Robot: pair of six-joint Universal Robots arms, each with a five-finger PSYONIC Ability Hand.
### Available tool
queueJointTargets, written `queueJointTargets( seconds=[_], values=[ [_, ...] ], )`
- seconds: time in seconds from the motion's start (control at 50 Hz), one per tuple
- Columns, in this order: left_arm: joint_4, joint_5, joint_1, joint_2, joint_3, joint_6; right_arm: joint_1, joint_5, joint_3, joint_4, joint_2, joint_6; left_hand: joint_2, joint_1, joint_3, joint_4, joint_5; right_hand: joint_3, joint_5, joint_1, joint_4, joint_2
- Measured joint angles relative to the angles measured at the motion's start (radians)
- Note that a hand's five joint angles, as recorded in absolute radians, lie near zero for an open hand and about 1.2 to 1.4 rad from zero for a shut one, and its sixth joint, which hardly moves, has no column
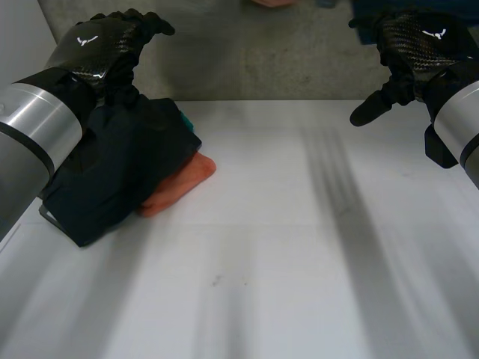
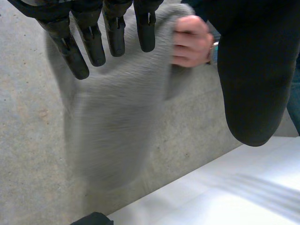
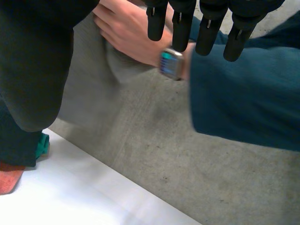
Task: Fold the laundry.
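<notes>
A dark cloth (image 1: 123,176) lies heaped over an orange cloth (image 1: 182,182) — a grey cloth (image 2: 117,136) hangs.

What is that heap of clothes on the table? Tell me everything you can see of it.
The heap of clothes lies unfolded on the white table, by its far edge on the robot's left. A dark garment, soft and rumpled, covers most of it; an orange piece pokes out from under it toward the table's middle, and a teal bit shows behind. The left arm passes above it.
</notes>
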Motion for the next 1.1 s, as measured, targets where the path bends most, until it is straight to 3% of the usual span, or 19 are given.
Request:
queueJointTargets(
  seconds=[0.64, 0.78, 0.96, 1.1],
  values=[
    [0.015, -0.003, 0.022, -0.014, 0.008, 0.029, 0.0, -0.013, 0.004, 0.002, 0.008, 0.001, -0.052, -0.048, -0.05, -0.062, -0.054, -0.068, -0.054, -0.042, -0.065, -0.058],
    [0.1, -0.007, 0.061, -0.089, 0.013, 0.202, 0.005, -0.058, -0.002, 0.009, 0.013, -0.002, -0.053, -0.048, -0.05, -0.062, -0.054, -0.068, -0.054, -0.042, -0.065, -0.058],
    [0.238, -0.098, 0.186, -0.39, 0.124, 0.603, 0.014, -0.14, 0.013, 0.018, 0.049, -0.094, -0.053, -0.048, -0.05, -0.062, -0.054, -0.068, -0.054, -0.042, -0.065, -0.058],
    [0.247, -0.126, 0.283, -0.642, 0.312, 0.708, 0.02, -0.148, 0.037, 0.021, 0.099, -0.153, -0.052, -0.048, -0.05, -0.062, -0.054, -0.068, -0.054, -0.042, -0.065, -0.058]
  ],
)
